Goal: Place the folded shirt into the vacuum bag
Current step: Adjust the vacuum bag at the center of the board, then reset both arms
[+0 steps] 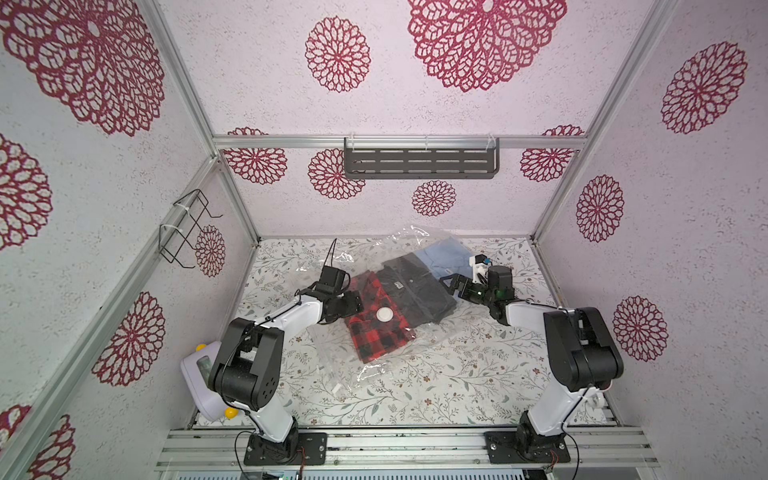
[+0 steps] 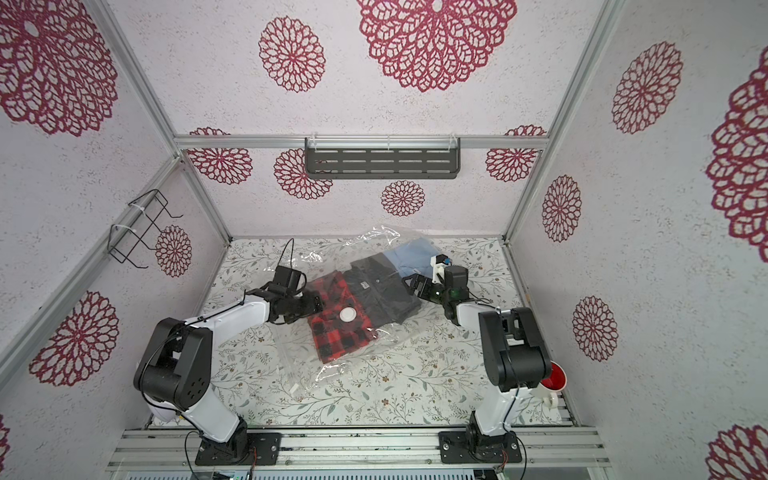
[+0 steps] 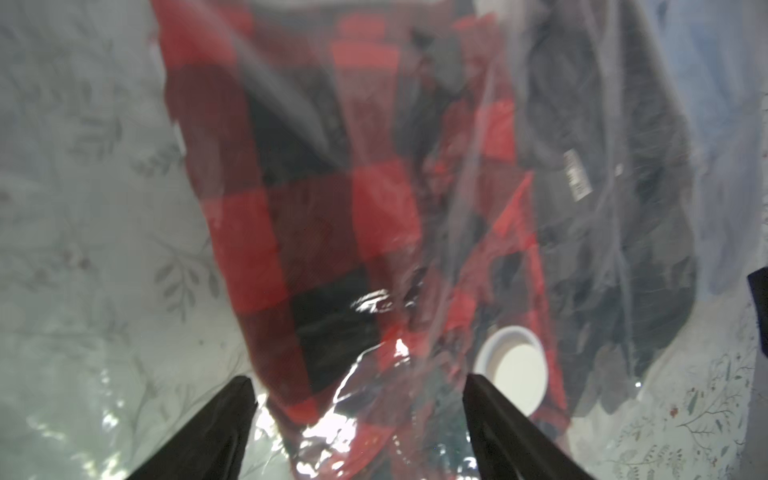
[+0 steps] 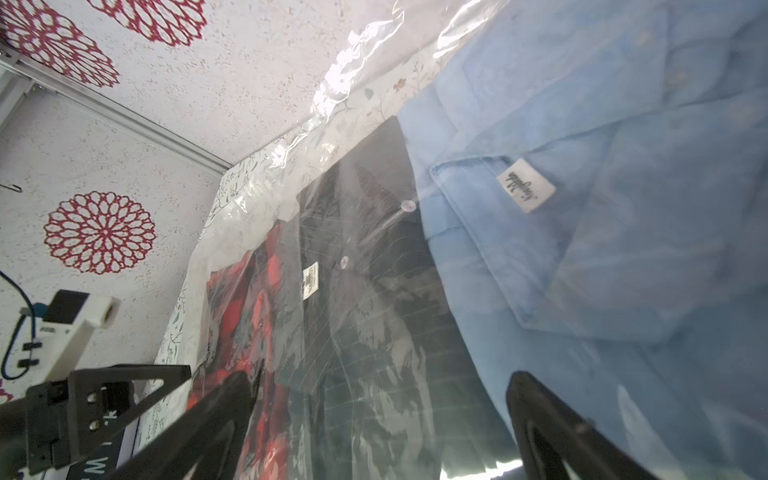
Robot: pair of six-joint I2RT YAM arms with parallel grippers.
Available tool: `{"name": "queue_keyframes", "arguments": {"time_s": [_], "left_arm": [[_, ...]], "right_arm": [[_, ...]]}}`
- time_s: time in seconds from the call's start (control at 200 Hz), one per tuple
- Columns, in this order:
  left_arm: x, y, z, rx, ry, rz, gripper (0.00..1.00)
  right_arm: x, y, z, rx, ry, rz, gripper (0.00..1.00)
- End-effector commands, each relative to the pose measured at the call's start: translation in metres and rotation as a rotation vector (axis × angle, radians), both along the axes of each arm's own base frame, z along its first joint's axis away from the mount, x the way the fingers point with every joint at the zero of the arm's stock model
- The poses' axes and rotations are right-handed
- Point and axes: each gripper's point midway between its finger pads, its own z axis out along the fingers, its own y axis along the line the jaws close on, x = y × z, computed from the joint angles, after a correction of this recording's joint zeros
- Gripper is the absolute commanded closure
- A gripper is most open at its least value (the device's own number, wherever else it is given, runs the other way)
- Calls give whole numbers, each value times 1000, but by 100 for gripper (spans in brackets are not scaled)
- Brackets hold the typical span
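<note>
Two claws, both spread and empty, flank one vacuum bag [image 1: 382, 370] holding folded shirts.

Left claw [image 3: 357, 378]: fingers parted with nothing pinched, at the bag's left edge, close to the round white valve [image 3: 515, 374]. Right claw [image 4: 382, 374]: fingers likewise parted, gripping nothing, at the bag's far right end beside the light blue shirt [image 1: 449, 255]. Bag: clear, crinkled, lying slantwise mid-counter [image 1: 436, 395]. Contents, near to far: red-and-black check shirt [image 1: 374, 336] under the valve; dark shirt [image 1: 415, 291] overlapping it; light blue shirt, seen through film in the right wrist view and probably inside, though its far edge is unclear from above. Outliers: white device [image 1: 195, 374] at the near left corner; red cup [image 2: 555, 379] at the near right.
</note>
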Motion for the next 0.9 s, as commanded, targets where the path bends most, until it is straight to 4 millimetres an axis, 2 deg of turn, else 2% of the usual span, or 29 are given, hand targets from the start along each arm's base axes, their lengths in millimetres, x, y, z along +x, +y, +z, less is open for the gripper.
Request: {"name": "queue_keyframes", "arguments": {"time_s": [0.0, 0.11, 0.175, 0.21, 0.285, 0.395, 0.45, 0.475, 0.49, 0.55, 0.746, 0.896], "left_arm": [[10, 11, 1, 26, -67, 51, 16], [10, 22, -6, 34, -58, 72, 16], [12, 25, 1, 39, -78, 80, 16], [13, 28, 7, 43, -92, 84, 16], [16, 31, 26, 53, -128, 85, 16], [19, 38, 62, 90, -197, 92, 15], [18, 44, 79, 115, -236, 101, 14], [16, 47, 87, 127, -255, 109, 12], [15, 49, 91, 135, -267, 113, 0], [8, 58, 109, 166, -318, 128, 3], [-25, 97, 156, 301, -463, 205, 3], [-49, 123, 187, 356, -593, 295, 3]], "right_arm": [[9, 9, -12, 24, 8, 38, 1], [-1, 5, -45, 2, 102, 9, 1], [-9, 0, -47, -25, 116, -15, 1], [-13, -2, -42, -36, 109, -26, 1], [-20, -7, -18, -53, 56, -38, 1], [-34, -14, 38, -72, -98, -38, 1], [-43, -20, 58, -96, -161, -50, 1], [-47, -24, 66, -110, -189, -61, 1], [-50, -26, 71, -120, -205, -68, 1], [-62, -38, 88, -151, -273, -100, 0], [-104, -89, 127, -300, -425, -263, 1], [-135, -131, 138, -425, -489, -421, 1]]}}
